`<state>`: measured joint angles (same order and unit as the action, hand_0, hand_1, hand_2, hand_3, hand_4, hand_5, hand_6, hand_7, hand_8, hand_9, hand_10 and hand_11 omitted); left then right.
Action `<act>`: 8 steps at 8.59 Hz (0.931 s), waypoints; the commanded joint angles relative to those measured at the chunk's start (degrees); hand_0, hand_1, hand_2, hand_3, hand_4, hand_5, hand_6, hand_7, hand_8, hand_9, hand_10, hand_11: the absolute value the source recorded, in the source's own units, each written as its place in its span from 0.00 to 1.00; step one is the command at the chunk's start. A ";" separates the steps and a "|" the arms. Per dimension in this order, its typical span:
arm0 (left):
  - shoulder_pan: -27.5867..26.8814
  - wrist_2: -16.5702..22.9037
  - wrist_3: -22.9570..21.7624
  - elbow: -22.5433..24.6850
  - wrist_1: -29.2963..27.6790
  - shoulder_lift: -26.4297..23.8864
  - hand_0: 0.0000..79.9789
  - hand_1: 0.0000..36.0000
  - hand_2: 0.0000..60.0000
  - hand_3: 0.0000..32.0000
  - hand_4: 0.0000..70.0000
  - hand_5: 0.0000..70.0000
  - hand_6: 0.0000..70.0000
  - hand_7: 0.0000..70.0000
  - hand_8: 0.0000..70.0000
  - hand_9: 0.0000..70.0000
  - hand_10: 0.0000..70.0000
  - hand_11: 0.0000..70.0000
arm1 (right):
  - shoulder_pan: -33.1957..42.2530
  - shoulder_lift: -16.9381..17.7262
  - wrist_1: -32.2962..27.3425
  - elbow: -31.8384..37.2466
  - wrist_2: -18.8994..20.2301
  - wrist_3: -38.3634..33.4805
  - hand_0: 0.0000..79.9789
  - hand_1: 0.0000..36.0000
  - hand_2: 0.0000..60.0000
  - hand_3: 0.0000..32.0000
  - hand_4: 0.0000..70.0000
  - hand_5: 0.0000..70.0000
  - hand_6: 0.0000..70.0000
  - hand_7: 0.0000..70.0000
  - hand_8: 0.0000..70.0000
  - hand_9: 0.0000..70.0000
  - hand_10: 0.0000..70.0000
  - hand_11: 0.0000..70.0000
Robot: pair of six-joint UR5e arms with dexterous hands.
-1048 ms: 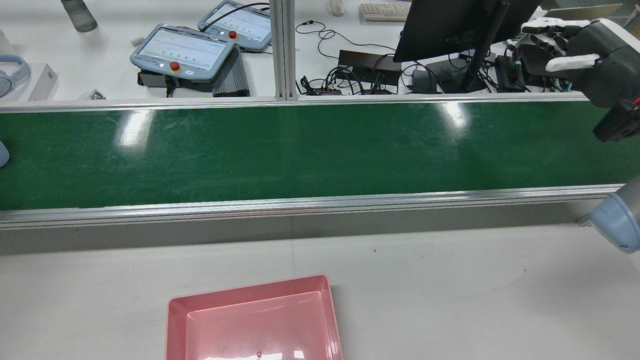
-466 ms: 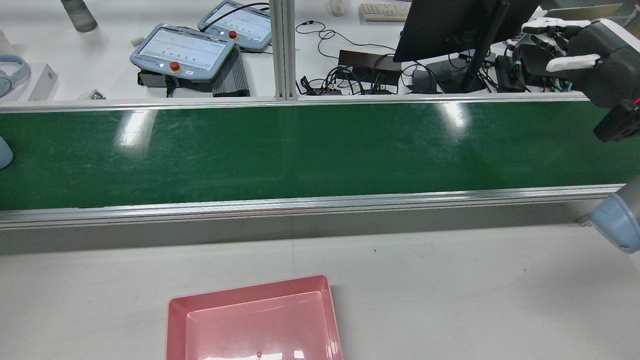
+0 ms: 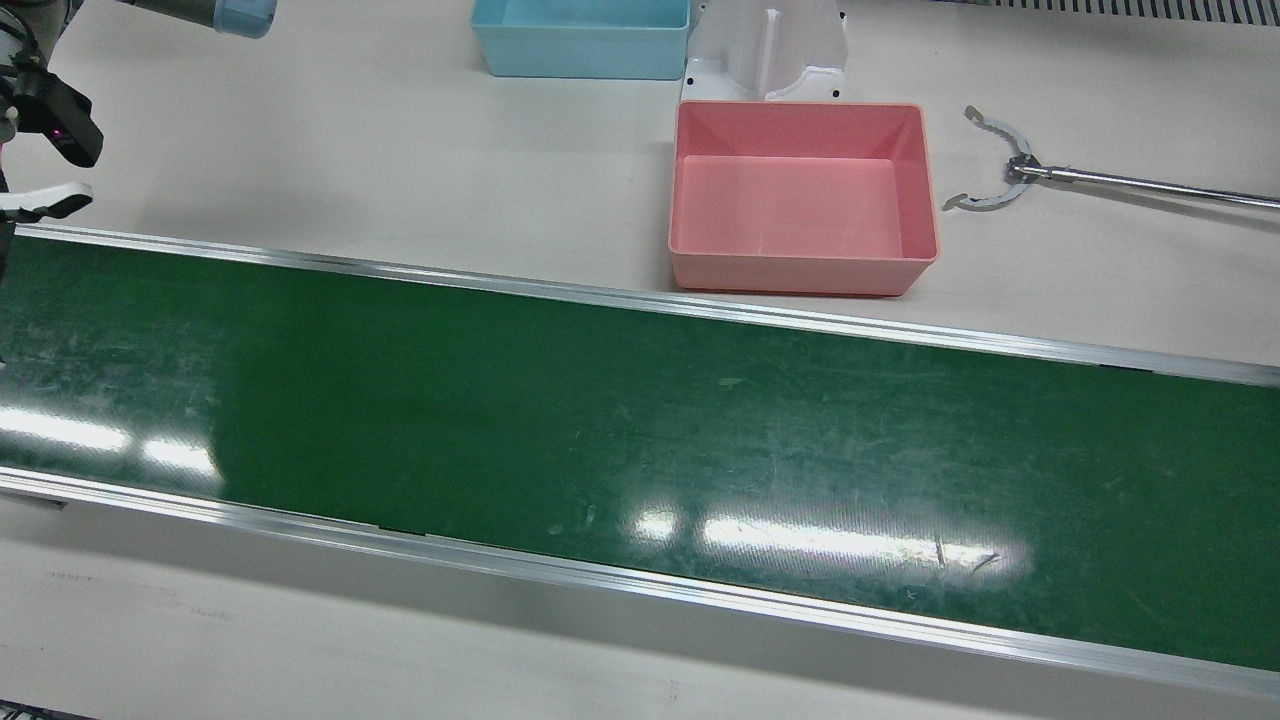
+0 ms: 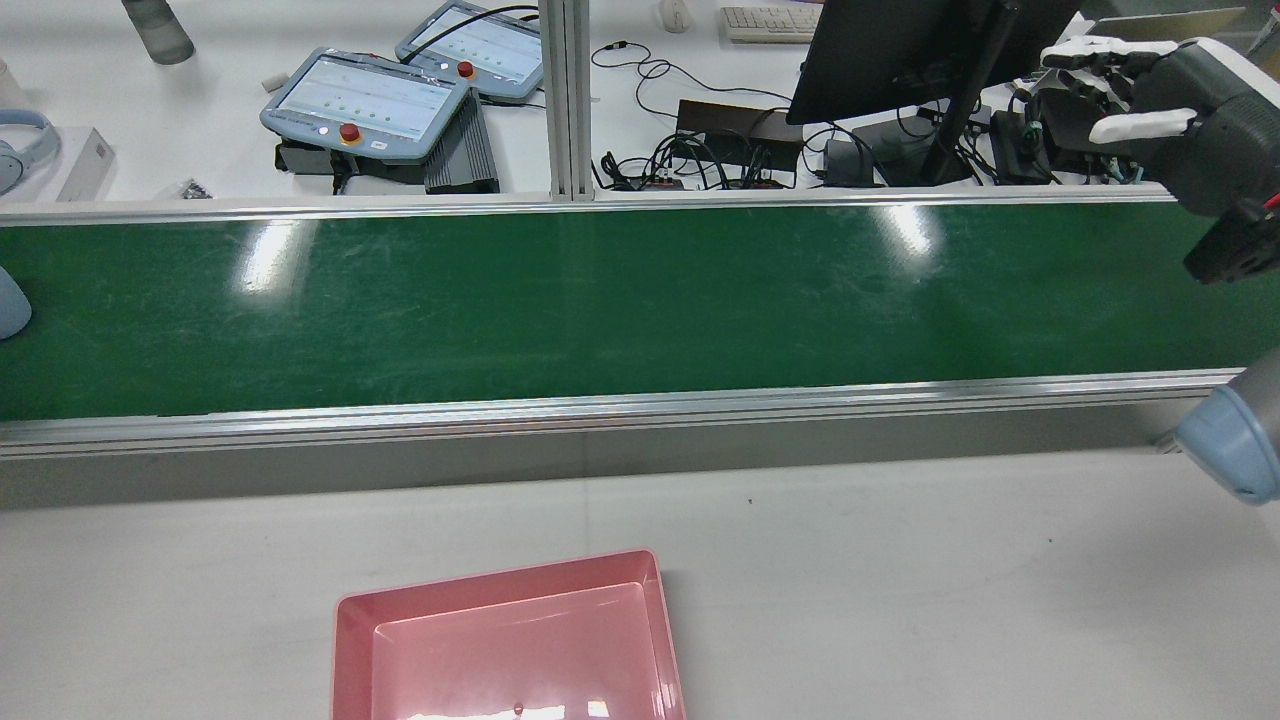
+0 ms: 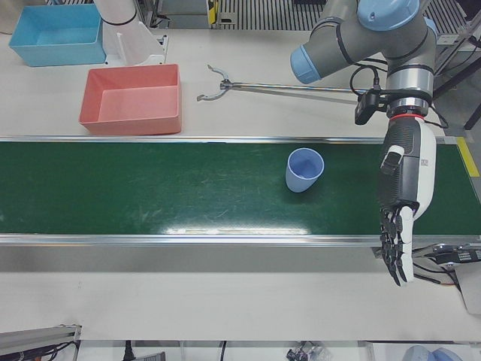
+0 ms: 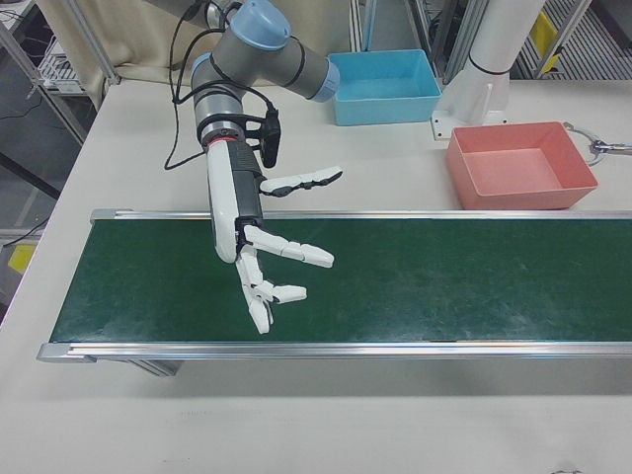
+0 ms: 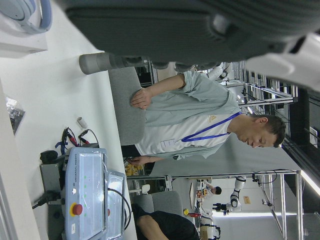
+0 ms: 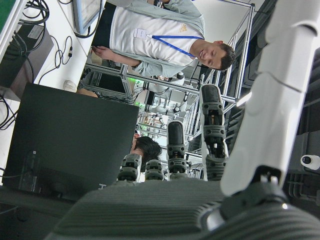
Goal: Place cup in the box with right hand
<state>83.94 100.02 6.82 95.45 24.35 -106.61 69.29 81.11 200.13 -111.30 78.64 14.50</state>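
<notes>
A: How is the right hand (image 6: 259, 259) standing?

B: It hangs above the green belt (image 6: 415, 281) near that belt's end, the palm turned to the side. The fingers (image 6: 296, 253) are spread wide apart and they hold nothing. In the rear view the same hand (image 4: 1170, 110) shows at the top right corner, over the far rail.

A: And the left hand (image 5: 402, 214)?

B: It points nearly level over the other end of the belt (image 5: 150, 199), close to the near rail. Its fingers (image 5: 394, 252) are straight and lie close beside each other, a little apart at the tips. It also holds nothing.

A: Where is the cup (image 5: 304, 169)?

B: The cup is light blue and stands upright on the belt with the opening up. It is near the left hand, not touching it, and well apart from the right hand. In the rear view only its edge (image 4: 12, 305) appears at the left border.

A: And the box?

B: The pink box (image 3: 800, 195) sits on the white table (image 3: 350, 150) just beside the belt's rail, on the robot's side. It is empty inside. Behind it there is a blue box (image 3: 580, 38), and beside it a long metal grabber tool (image 3: 1010, 175) lies on the table.
</notes>
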 commanded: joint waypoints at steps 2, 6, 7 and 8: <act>0.00 0.00 0.04 0.00 0.00 0.00 0.00 0.00 0.00 0.00 0.00 0.00 0.00 0.00 0.00 0.00 0.00 0.00 | 0.06 0.19 0.00 -0.49 0.02 0.00 0.70 0.35 0.00 0.00 0.49 0.08 0.14 0.61 0.03 0.14 0.10 0.17; 0.00 0.00 0.04 0.00 0.00 0.00 0.00 0.00 0.00 0.00 0.00 0.00 0.00 0.00 0.00 0.00 0.00 0.00 | 0.15 0.19 0.00 -0.49 0.02 0.00 0.70 0.35 0.00 0.00 0.48 0.08 0.13 0.59 0.02 0.13 0.09 0.16; 0.00 0.00 -0.05 0.00 0.00 0.00 0.00 0.00 0.00 0.00 0.00 0.00 0.00 0.00 0.00 0.00 0.00 0.00 | 0.32 0.28 0.00 -0.58 0.02 0.00 0.70 0.35 0.00 0.00 0.48 0.08 0.13 0.58 0.02 0.12 0.09 0.16; 0.00 0.00 0.04 0.00 0.00 0.00 0.00 0.00 0.00 0.00 0.00 0.00 0.00 0.00 0.00 0.00 0.00 0.00 | 0.24 0.19 0.00 -0.32 0.02 0.00 0.70 0.35 0.00 0.00 0.48 0.08 0.13 0.58 0.02 0.13 0.09 0.16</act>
<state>83.94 100.02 6.81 95.45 24.35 -106.61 69.50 81.34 200.13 -111.79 78.66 14.50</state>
